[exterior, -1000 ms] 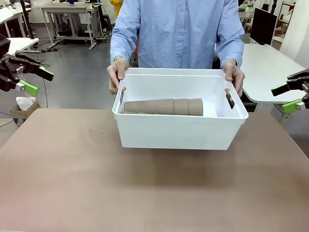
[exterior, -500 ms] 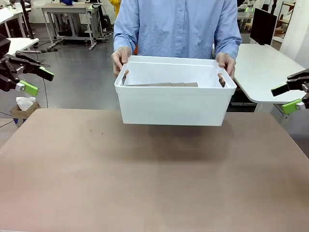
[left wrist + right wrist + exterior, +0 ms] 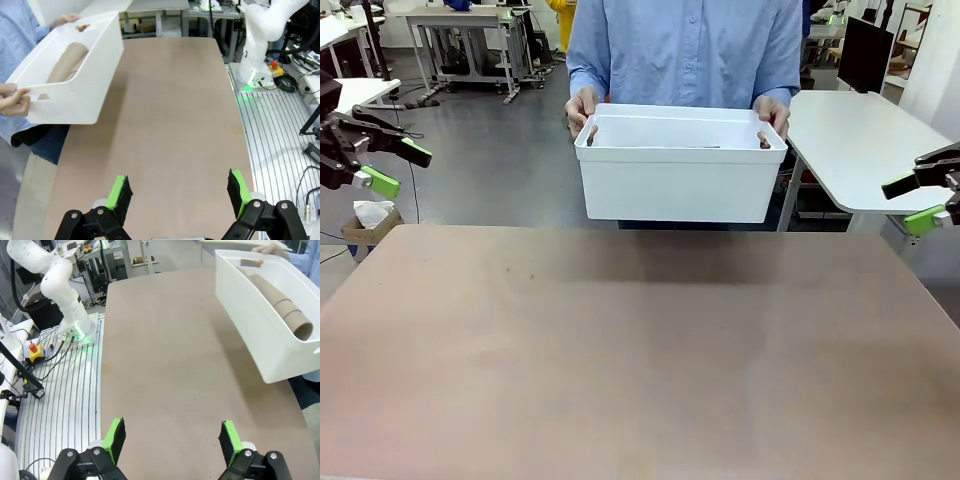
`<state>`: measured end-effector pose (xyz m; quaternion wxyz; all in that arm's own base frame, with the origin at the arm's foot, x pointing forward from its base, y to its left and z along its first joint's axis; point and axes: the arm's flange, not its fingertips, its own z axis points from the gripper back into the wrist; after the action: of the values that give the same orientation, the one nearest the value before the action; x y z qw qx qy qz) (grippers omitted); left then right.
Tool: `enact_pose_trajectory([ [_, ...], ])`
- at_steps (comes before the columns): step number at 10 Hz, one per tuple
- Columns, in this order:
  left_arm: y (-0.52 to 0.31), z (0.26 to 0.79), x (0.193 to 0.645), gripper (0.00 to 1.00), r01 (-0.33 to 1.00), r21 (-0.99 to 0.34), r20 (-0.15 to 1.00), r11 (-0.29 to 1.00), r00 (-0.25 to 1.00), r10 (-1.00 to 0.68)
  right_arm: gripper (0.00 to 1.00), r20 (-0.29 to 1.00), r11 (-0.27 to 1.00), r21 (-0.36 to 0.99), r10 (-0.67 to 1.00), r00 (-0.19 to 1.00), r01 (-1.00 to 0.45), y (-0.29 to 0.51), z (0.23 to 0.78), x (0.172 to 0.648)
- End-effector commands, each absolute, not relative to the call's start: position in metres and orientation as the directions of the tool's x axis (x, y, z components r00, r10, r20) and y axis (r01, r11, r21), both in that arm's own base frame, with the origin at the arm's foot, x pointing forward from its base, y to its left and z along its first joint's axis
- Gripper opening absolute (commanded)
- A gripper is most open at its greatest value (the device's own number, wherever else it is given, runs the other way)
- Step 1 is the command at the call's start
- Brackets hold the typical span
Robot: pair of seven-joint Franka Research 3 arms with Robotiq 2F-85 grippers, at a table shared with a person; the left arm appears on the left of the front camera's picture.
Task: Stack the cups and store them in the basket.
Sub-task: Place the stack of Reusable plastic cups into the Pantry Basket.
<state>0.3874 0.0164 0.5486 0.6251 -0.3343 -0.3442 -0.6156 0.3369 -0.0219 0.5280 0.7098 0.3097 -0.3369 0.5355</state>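
A person holds the white basket (image 3: 675,180) by both handle slots, lifted clear of the table at its far edge. Inside it lie the tan cups (image 3: 280,302), nested into one stack on its side; the stack of cups (image 3: 67,62) also shows in the left wrist view, inside the basket (image 3: 75,85). The person's hand (image 3: 14,100) grips one end. My left gripper (image 3: 380,165) hangs open at the far left, off the table. My right gripper (image 3: 910,203) hangs open at the far right. Both grippers are empty: left gripper (image 3: 180,192), right gripper (image 3: 171,437).
The brown table (image 3: 620,350) is bare. A white side table (image 3: 865,150) stands at the back right, and workbenches (image 3: 460,30) at the back left. The other arm's white base (image 3: 260,45) stands beside the table, on a slatted metal plate.
The person has lifted the basket with the cups off the table and drawn it back towards themselves. Both arms have stayed still.
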Motion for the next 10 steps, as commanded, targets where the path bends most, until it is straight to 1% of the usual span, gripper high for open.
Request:
enact_pose_trajectory([
  [1,0.0174,0.5510,0.3876,1.00,1.000,0.007,0.839,0.009,-0.001,-0.544,1.00,0.823,0.231,0.081,0.534,0.196,-0.969,-0.0216,0.5310,0.3381],
  [10,0.0174,0.5510,0.3876,1.00,1.000,0.007,0.839,0.009,-0.001,-0.544,1.00,0.823,0.231,0.081,0.534,0.196,-0.969,-0.0216,0.5310,0.3381],
])
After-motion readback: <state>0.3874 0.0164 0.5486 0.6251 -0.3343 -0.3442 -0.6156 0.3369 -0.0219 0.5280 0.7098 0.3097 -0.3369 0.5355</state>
